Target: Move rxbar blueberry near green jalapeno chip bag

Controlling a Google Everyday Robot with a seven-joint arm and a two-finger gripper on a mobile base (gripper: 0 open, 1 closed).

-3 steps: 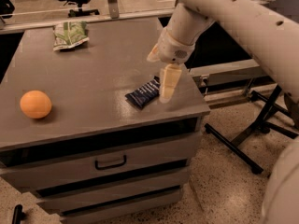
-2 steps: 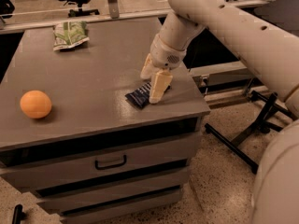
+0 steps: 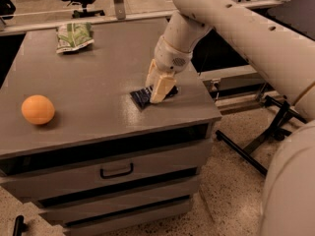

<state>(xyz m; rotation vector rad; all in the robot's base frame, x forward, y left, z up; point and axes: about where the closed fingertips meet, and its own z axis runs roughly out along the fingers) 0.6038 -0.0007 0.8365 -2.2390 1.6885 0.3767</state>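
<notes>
Your gripper (image 3: pixel 157 89) sat on the bar (image 3: pixel 140 98) at the table's (image 3: pixel 106 65) front right; its grip couldn't be told. The bag (image 3: pixel 74 35) lay well apart.

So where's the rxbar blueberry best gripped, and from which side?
Probably across its narrow width, near the middle, coming straight down from above. The rxbar blueberry lies flat on the cabinet top near the front right corner, so only its long thin edges offer a pinch. The gripper sits over the bar's right part; both ends show.
</notes>
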